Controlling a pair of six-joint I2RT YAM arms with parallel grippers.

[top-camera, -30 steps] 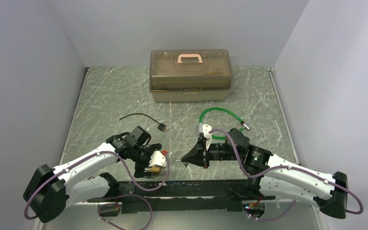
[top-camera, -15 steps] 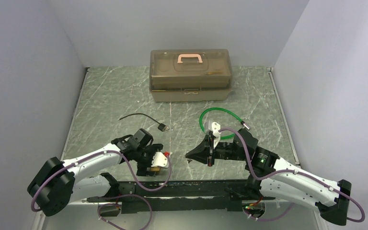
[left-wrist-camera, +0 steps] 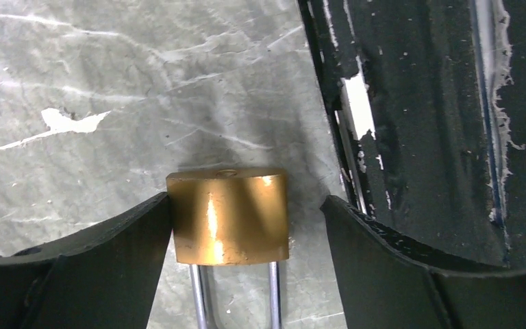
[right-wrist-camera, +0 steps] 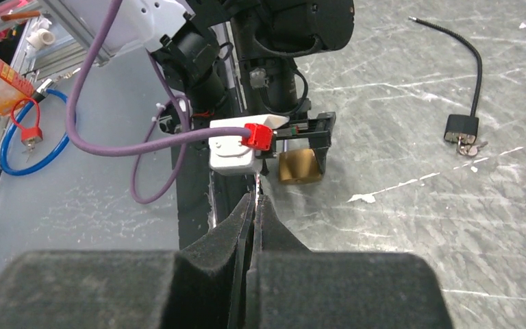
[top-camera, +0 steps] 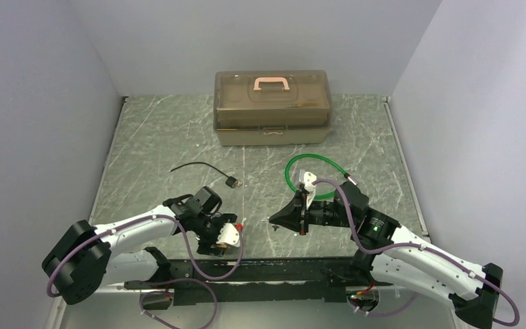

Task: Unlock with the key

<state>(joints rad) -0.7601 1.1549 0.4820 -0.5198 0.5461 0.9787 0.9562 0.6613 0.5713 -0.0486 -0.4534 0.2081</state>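
We see the left hand (left-wrist-camera: 246, 205) spread wide around the brass padlock (left-wrist-camera: 227, 216), which lies on the worktop (left-wrist-camera: 109, 82). One finger (left-wrist-camera: 109, 260) touches the padlock's side, and the other stands just apart from it. The shackle (left-wrist-camera: 202, 295) runs back toward the palm. Our right hand (right-wrist-camera: 255, 202) is pinched tight on the key (right-wrist-camera: 256, 184), whose thin blade pokes out past the fingertips. The padlock lies ahead of that hand's tip and well below it, a little off to one side, with a gap between key and padlock.
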